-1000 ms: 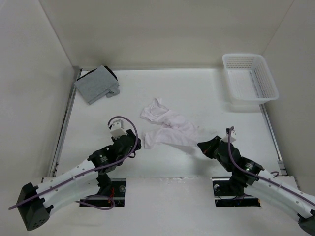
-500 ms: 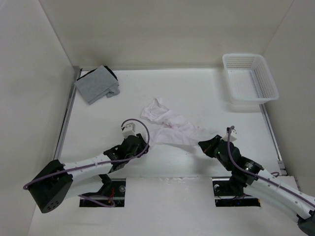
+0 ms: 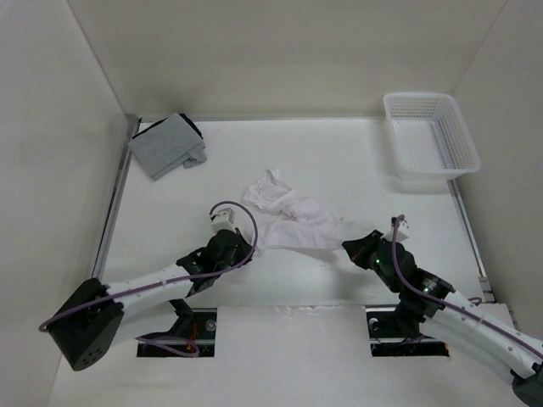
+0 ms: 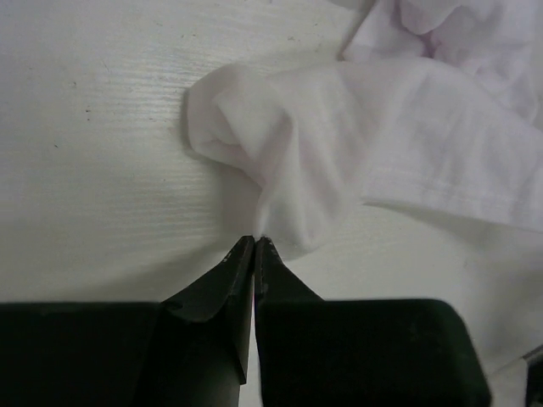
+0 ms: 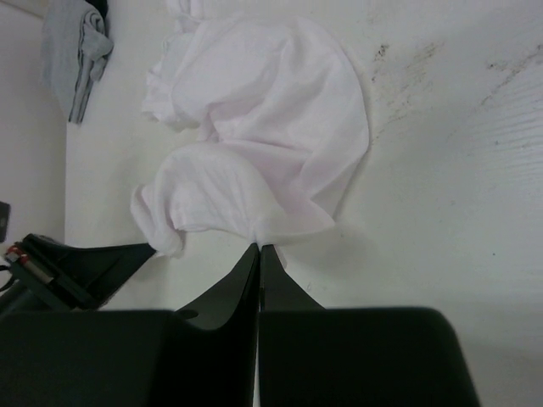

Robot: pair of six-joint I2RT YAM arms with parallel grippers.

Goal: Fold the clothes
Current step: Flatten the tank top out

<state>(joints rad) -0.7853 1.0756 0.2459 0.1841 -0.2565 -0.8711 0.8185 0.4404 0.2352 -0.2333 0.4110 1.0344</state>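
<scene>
- The grey cloth stack (image 3: 167, 146) lies in the far left corner of the table (image 3: 339, 161), well apart from both arms. It looks parked there so that it stays out of the folding.
- The left gripper (image 4: 254, 242) is low over the table at the near left end of the garment. Its jaws are pressed together, and the left wrist view shows a thin edge of fabric running into the tips. I judge it a pinch on that corner, taken low so that only one layer is caught.
- The clothes (image 3: 293, 222), one soft white garment with a faint pink tint, lie crumpled in the middle of the table between the two grippers. A bunched part reaches toward the far left and a flatter lobe toward the near right. The garment is not yet spread, so the folding proper is likely yet to begin.
- The right gripper (image 5: 259, 248) sits at the near right end of the garment with its jaws closed. The fabric's hem meets the tips, so it seems to hold that edge. With one grip at each end, the arms appear placed to pull the cloth apart and flatten it.
- The white basket (image 3: 428, 181) stands at the far right, apart from the garment, with nothing visible inside. It is probably meant for the folded piece.
</scene>
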